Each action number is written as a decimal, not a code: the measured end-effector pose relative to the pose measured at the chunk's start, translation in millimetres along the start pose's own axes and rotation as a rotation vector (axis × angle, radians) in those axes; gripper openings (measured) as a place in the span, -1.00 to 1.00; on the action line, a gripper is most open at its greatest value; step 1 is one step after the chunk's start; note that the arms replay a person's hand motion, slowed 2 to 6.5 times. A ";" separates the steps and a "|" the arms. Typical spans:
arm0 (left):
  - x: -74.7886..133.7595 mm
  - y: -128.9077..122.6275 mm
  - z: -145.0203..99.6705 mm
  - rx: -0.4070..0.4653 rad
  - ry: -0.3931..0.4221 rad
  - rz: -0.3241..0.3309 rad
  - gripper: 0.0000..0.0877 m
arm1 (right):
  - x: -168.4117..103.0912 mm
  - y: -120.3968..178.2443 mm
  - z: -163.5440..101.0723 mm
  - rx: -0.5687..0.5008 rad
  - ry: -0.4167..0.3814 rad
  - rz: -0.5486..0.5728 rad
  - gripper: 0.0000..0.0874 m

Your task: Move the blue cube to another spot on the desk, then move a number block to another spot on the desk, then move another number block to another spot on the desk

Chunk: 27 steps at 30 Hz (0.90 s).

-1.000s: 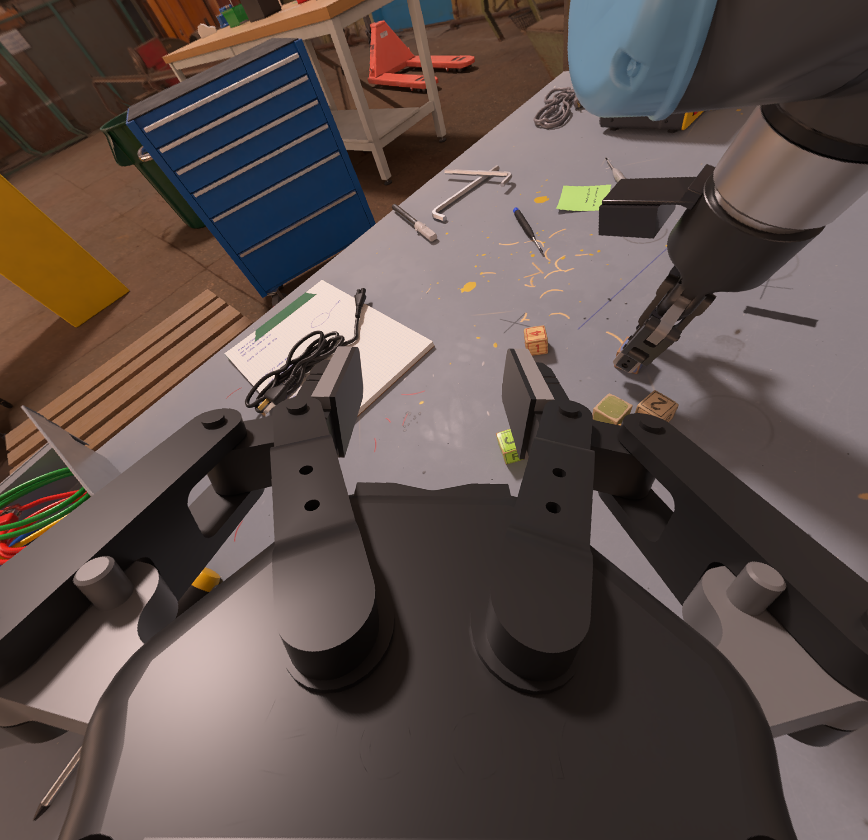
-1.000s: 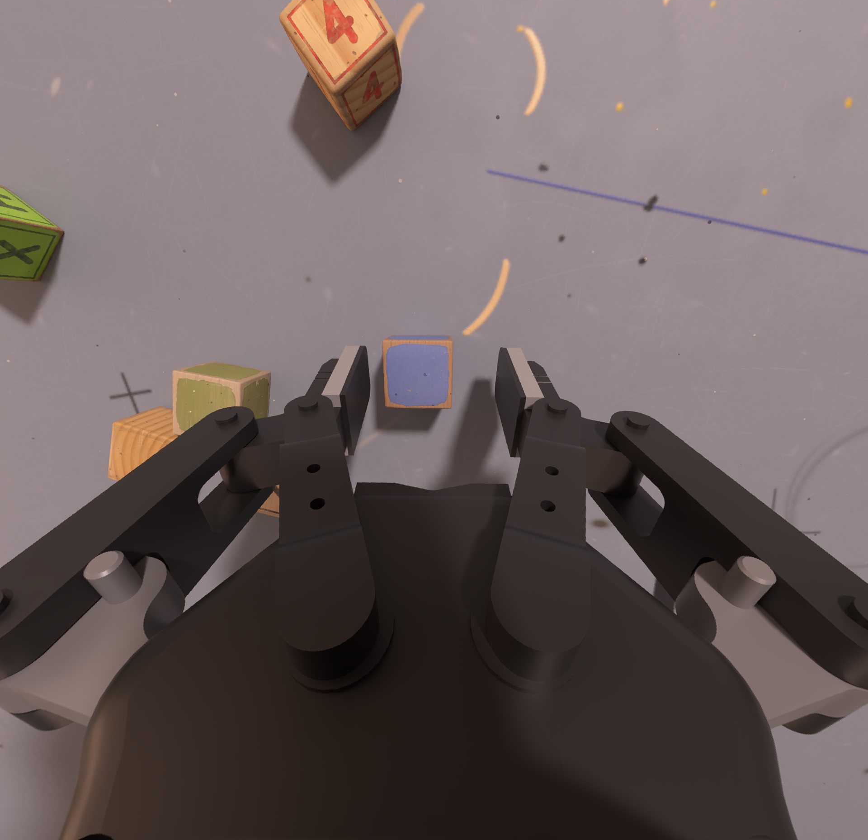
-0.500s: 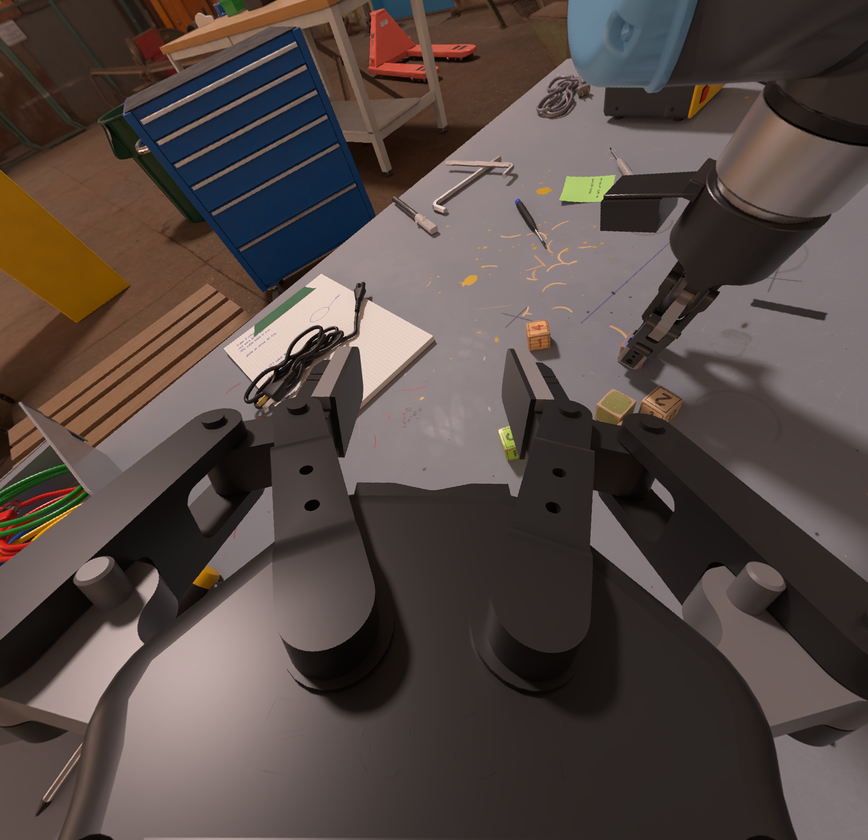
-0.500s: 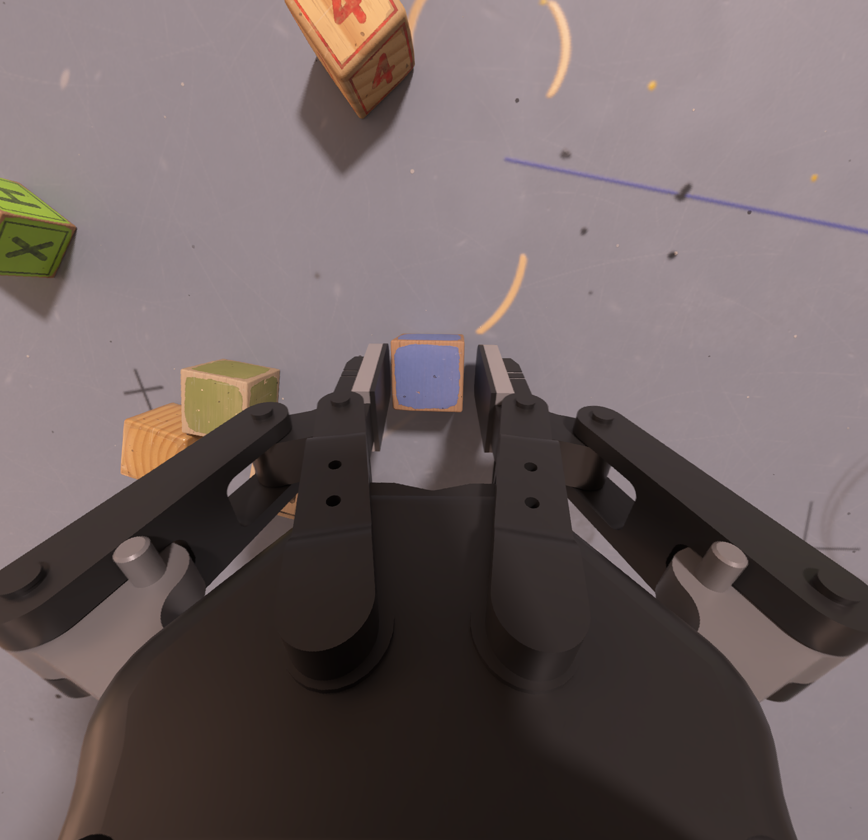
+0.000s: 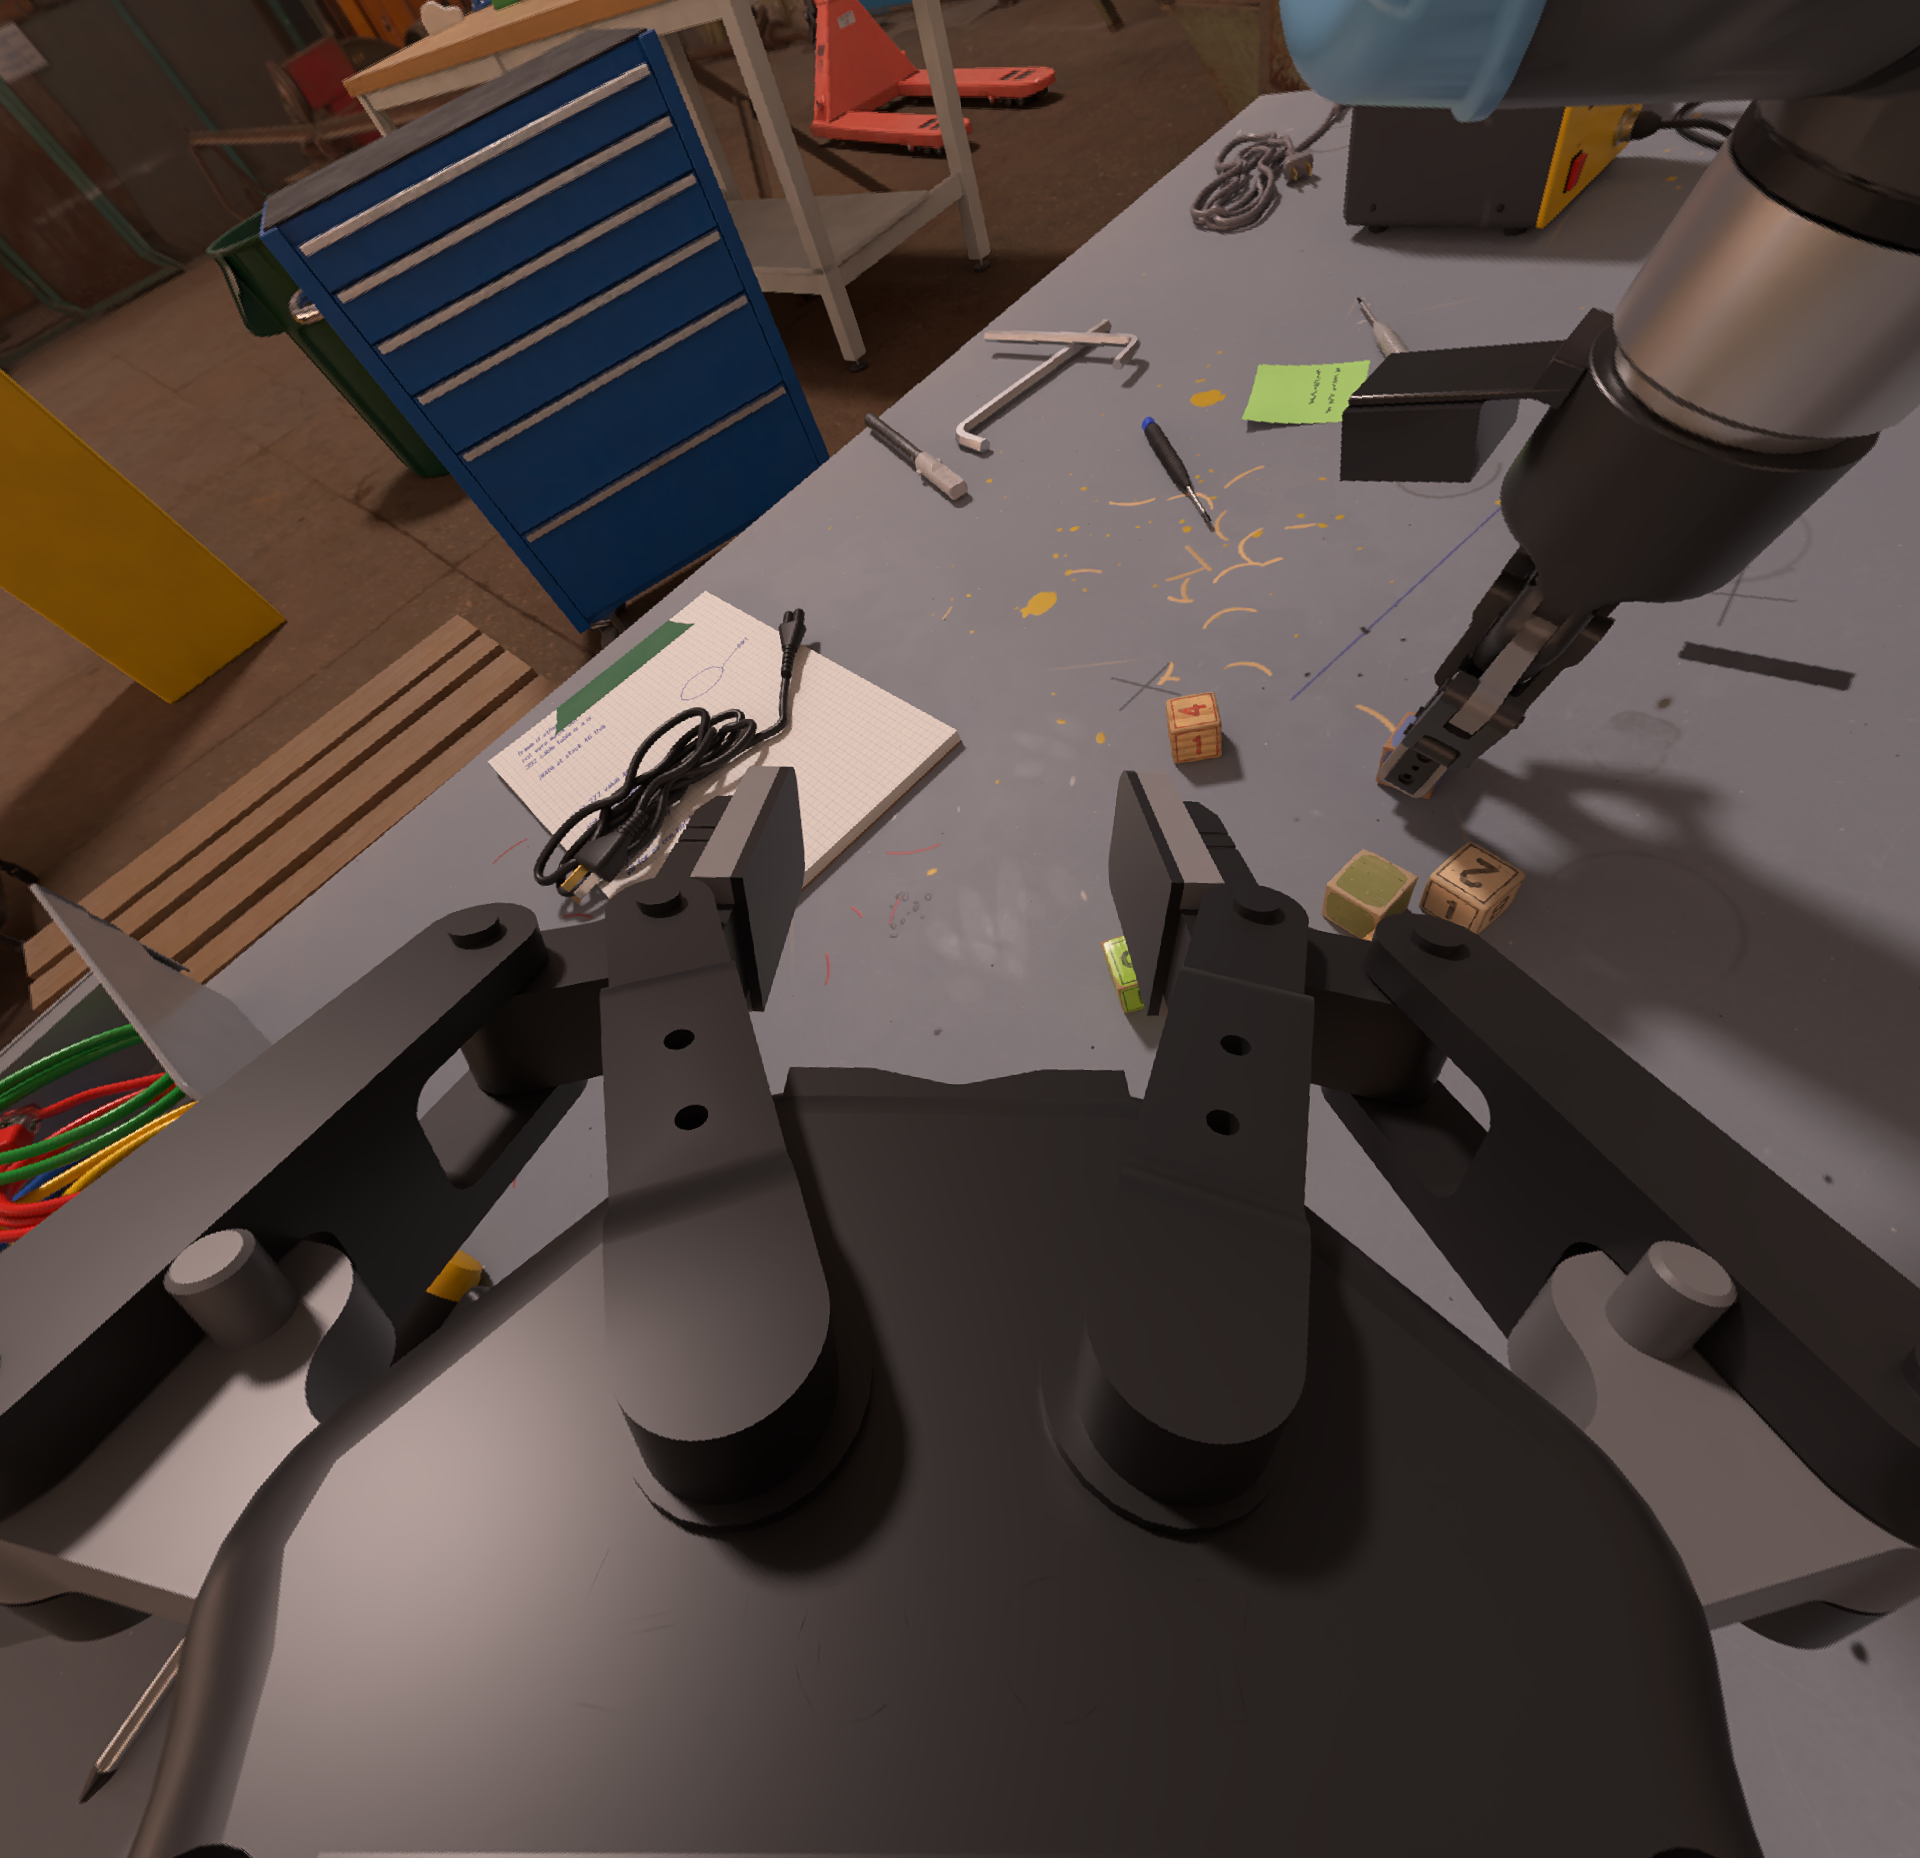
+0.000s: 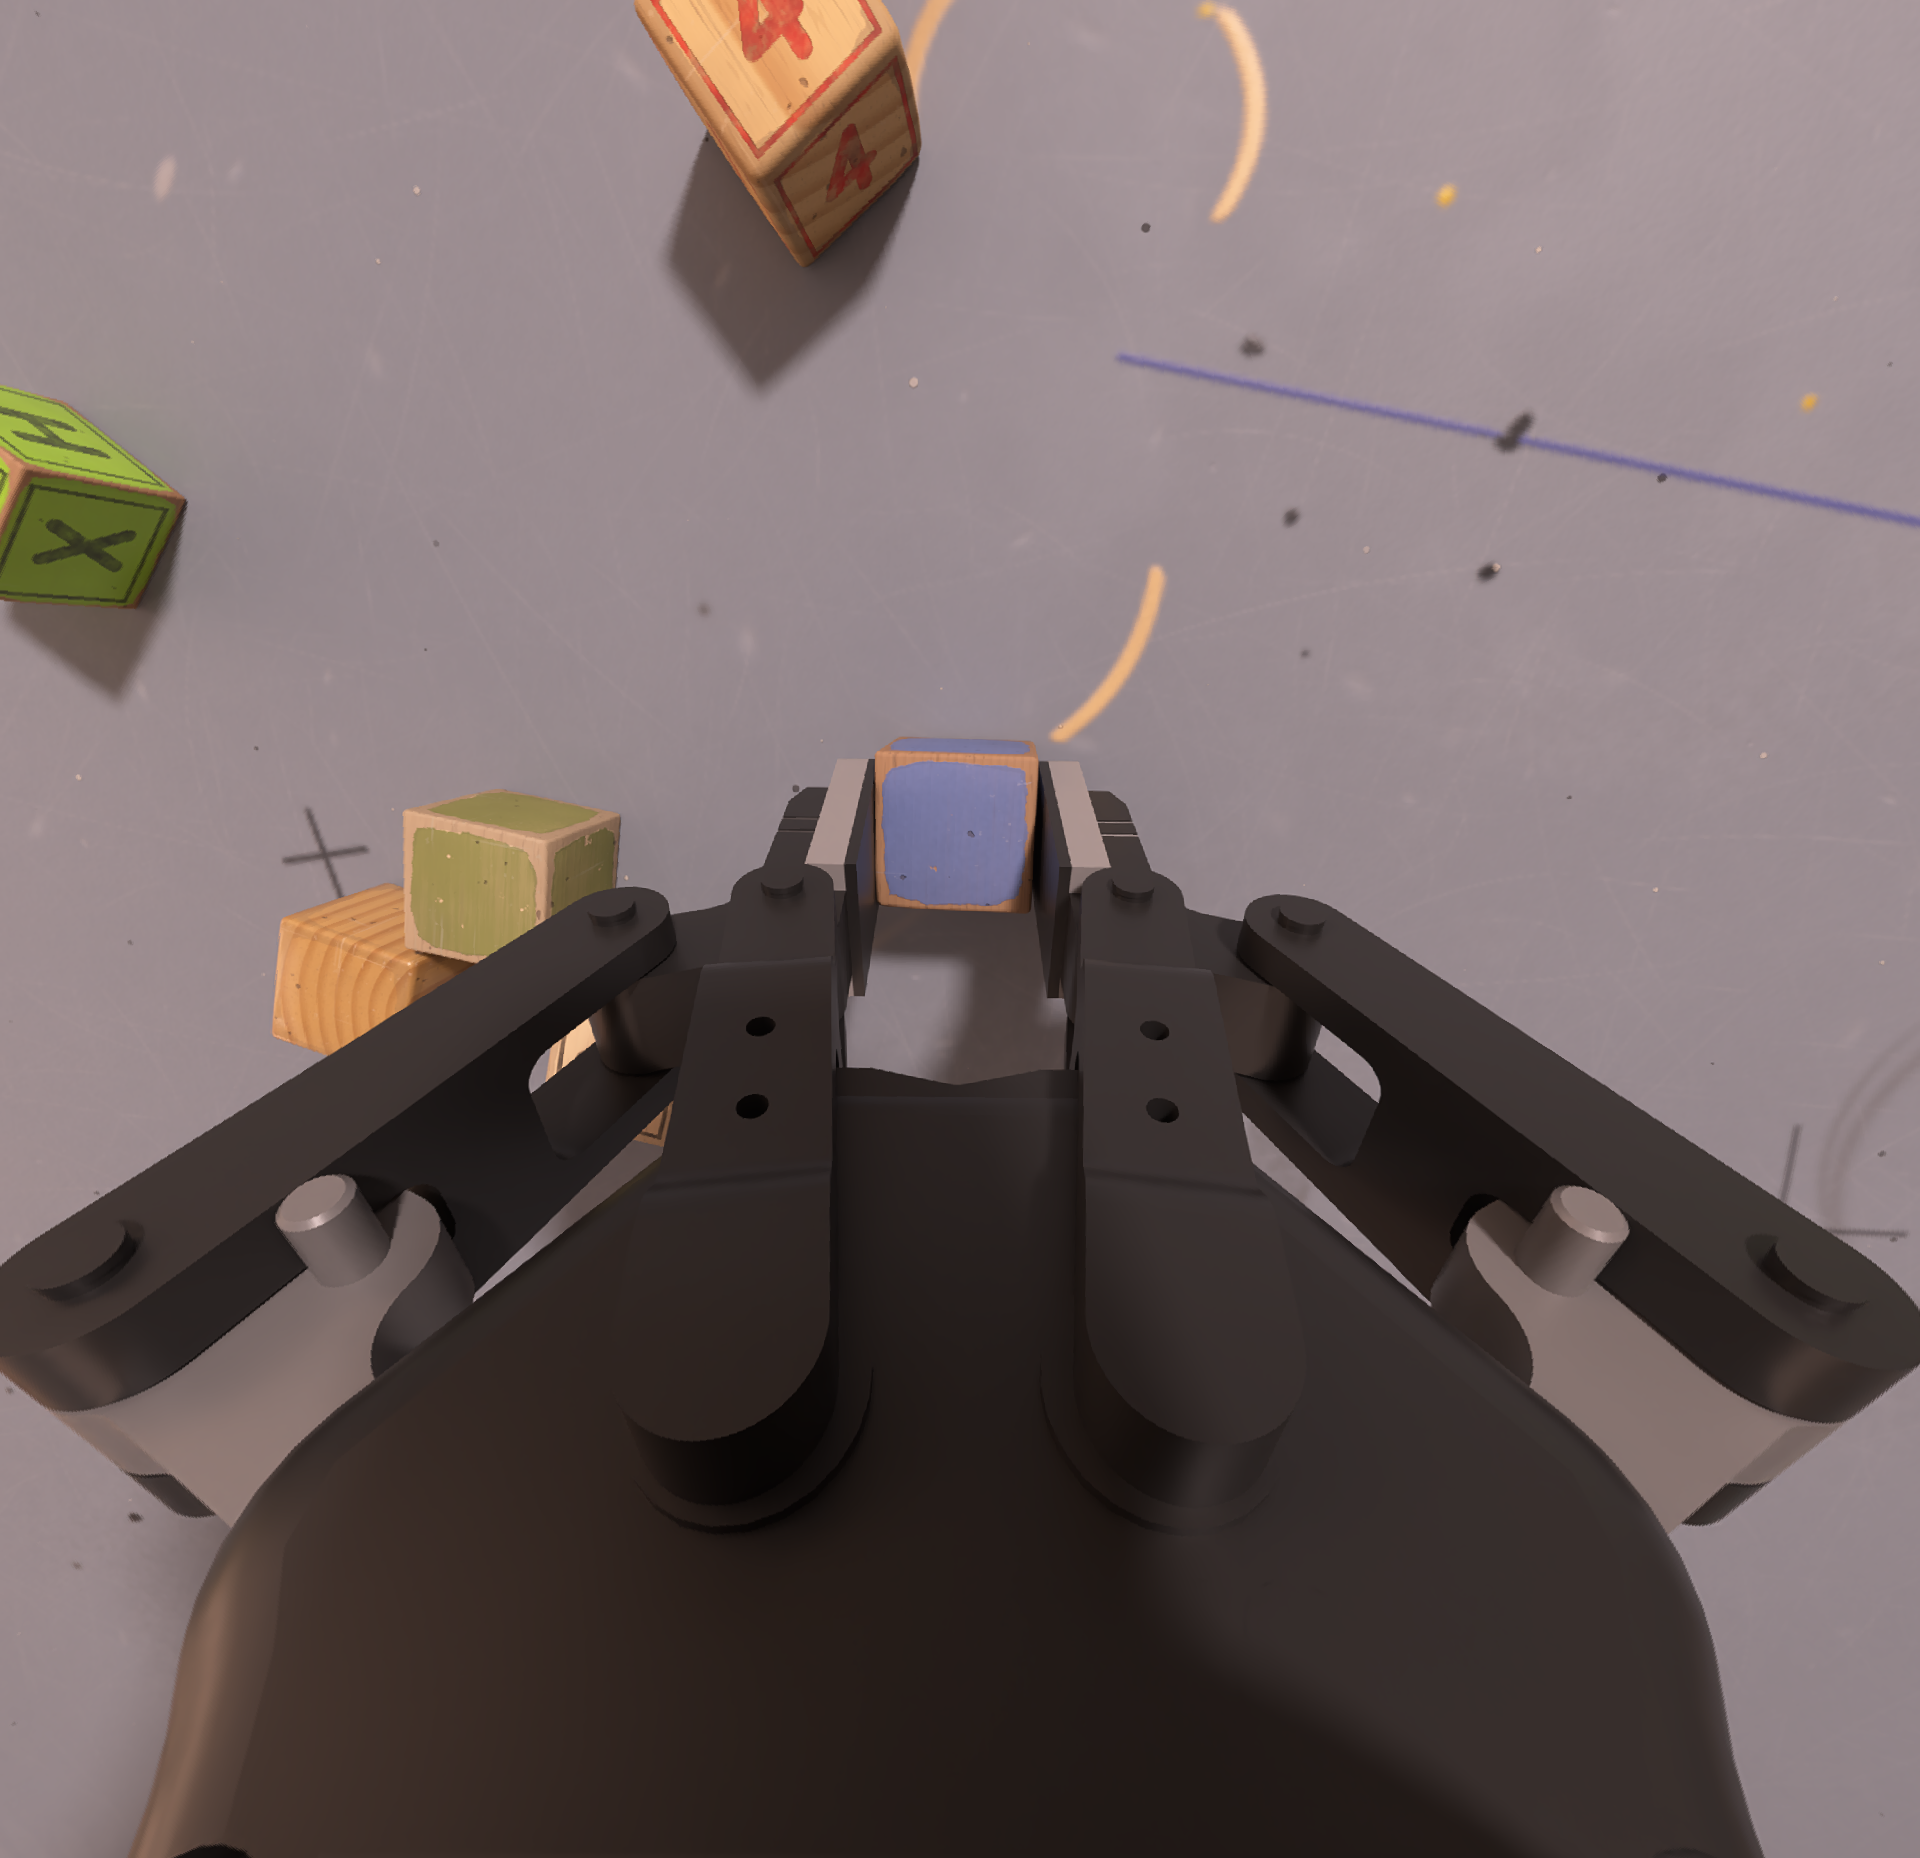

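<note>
The blue cube (image 6: pixel 954 829) sits between the pads of my right gripper (image 6: pixel 956 821), which is shut on it at desk level. In the left wrist view the right gripper (image 5: pixel 1418 759) stands down on the desk, the cube almost hidden in it. A wooden number block with red digits (image 6: pixel 781 83) lies ahead and to the left; it also shows in the left wrist view (image 5: pixel 1193 728). Another number block with dark digits (image 5: pixel 1470 886) lies next to an olive-faced block (image 5: pixel 1366 892). My left gripper (image 5: pixel 951 873) is open and empty above the desk.
A bright green letter block (image 6: pixel 78 504) lies at the left. An olive block (image 6: pixel 504 873) and a plain wooden block (image 6: pixel 348 961) sit close to my right gripper's left side. A notepad (image 5: pixel 831 738) with a black cable (image 5: pixel 665 780), hex keys (image 5: pixel 1039 374), a screwdriver (image 5: pixel 1174 468) and a green note (image 5: pixel 1299 390) lie farther off.
My right gripper has closed its fingers onto the blue cube. The left gripper has risen slightly and stays open.
</note>
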<state>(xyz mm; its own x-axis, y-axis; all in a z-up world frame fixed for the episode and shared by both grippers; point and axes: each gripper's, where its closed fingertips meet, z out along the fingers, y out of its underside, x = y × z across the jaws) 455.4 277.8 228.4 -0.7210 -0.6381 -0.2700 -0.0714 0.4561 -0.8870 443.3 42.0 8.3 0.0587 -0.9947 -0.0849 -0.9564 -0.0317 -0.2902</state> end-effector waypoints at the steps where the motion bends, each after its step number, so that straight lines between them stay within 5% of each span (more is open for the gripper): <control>1: 0.1 0.2 0.4 -0.001 0.000 0.001 0.22 | 0.0 0.2 -0.1 0.000 -0.001 -0.001 -0.40; 27: -2.9 -0.4 6.5 0.007 -0.038 0.010 0.20 | -11.9 5.6 -16.2 0.070 -0.074 -0.018 -0.40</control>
<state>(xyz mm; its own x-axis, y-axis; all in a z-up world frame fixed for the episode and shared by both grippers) 462.0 275.4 227.2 -0.6951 -0.6565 -0.2928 -0.0592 0.4582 -0.8869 432.5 52.0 23.2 0.0990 -0.9840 -0.1481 -0.9330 -0.0401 -0.3576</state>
